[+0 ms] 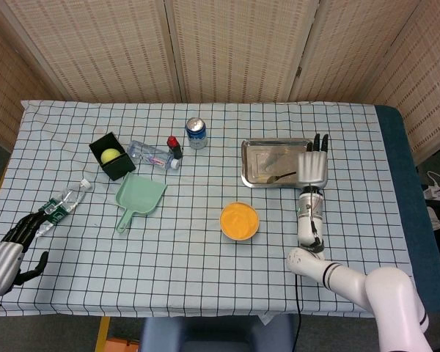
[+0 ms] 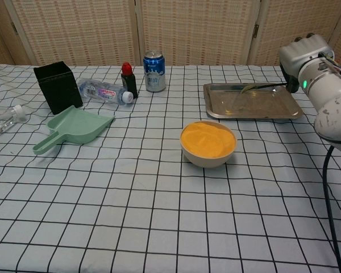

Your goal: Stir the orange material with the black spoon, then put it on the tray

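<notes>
The right hand (image 1: 314,168) grips the thin black spoon (image 1: 281,176) by its handle, its bowl reaching left of the hand over the shiny metal tray (image 1: 258,151). The bowl of orange material (image 1: 239,220) sits nearer, left of it. The left hand (image 1: 7,252) rests far off, fingers loosely spread, holding nothing.

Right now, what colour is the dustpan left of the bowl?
Pale mint green; the dustpan shows best in the chest view.

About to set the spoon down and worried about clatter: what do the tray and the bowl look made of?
The tray looks like bare metal, probably stainless steel: silver-grey, with glossy reflections on its floor and a rolled rim. The bowl seems ceramic or hard plastic: a smooth, pale, opaque wall with a soft sheen; the look does not settle which. The spoon is thin, dark and slightly glossy.
</notes>
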You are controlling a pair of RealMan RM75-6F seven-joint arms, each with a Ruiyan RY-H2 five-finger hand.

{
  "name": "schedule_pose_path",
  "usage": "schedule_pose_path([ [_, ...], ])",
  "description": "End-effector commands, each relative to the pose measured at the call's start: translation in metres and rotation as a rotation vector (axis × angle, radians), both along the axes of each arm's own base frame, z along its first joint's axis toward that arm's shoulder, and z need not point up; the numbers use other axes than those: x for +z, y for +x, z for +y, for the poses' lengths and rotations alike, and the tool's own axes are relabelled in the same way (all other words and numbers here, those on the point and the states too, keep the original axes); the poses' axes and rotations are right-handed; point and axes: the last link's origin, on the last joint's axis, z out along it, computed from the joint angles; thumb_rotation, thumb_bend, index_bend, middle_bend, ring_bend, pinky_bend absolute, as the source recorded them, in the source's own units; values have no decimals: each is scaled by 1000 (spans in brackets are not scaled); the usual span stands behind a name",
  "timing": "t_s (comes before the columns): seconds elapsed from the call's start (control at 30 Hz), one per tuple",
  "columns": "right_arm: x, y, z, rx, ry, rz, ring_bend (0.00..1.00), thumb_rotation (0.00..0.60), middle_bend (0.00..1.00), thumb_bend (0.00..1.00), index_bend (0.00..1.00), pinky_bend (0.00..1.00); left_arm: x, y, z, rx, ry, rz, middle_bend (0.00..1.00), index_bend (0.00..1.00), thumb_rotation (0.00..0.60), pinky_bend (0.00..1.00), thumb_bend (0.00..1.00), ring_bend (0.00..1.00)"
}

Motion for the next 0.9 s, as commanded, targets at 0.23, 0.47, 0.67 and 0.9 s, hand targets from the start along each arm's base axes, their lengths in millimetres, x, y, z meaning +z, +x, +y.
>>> schedule_pose_path([
  [0.23,-28,-3,-29,-89,13,-11,19,600,248,807,982,11,-1,-3,4,16,-5,2,18,0,600,188,518,0],
  [0.47,-34,-2,-35,-97,35,-32,19,600,248,807,865,11,0,-6,6,34,1,2,17,0,600,188,518,0],
  [0.67,-35,-5,-37,-119,39,-73,17,600,238,801,337,11,-2,-6,8,40,-2,4,18,0,600,189,519,0],
  [0.9,-25,-10,-41,-129,8,-97,10,600,216,752,168,11,-3,-7,9,43,-7,5,18,0,600,189,520,0],
])
